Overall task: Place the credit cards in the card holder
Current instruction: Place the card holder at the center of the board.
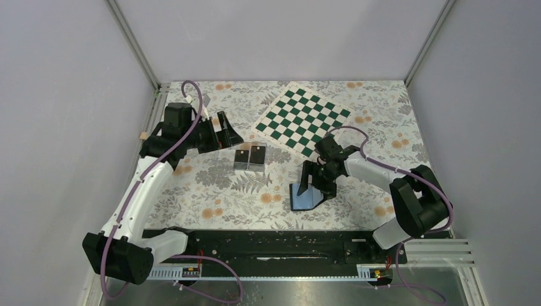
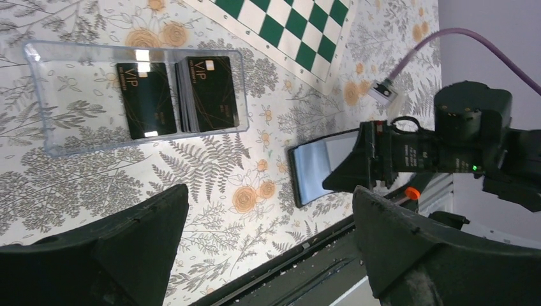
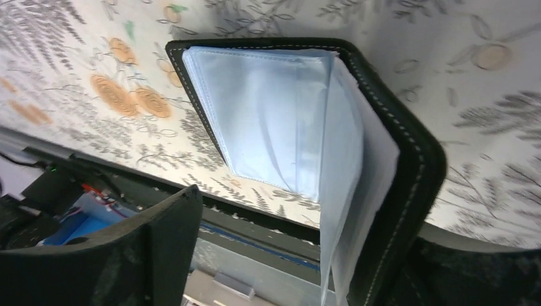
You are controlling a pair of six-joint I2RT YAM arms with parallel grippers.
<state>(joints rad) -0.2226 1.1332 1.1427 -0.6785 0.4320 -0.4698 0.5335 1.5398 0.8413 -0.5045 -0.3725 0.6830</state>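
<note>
From the overhead camera I see the card holder lying open on the floral surface, near the front edge and right of centre. My right claw is down at it. On the right wrist camera one black stitched cover lies flat with its clear sleeves facing up. The other cover and a few loose sleeves stand upright, leaning towards one finger of that claw. The jaws are spread wide, far wider than the cover is thick, so the claw is not pinching anything. I cannot tell whether the upright cover touches the finger behind it. The sleeves I can see have no cards in them.

The credit cards are well apart from the holder, in a clear plastic box to its left, towards the middle of the surface. They are black with gold lettering. On the left wrist camera they sit as two lots side by side: a stack on the side nearer the checkered board, and beside it what looks like one card or a thin pile.

My left claw hangs above the surface just beside the box. Its fingers are spread fully and there is nothing between them.
</note>
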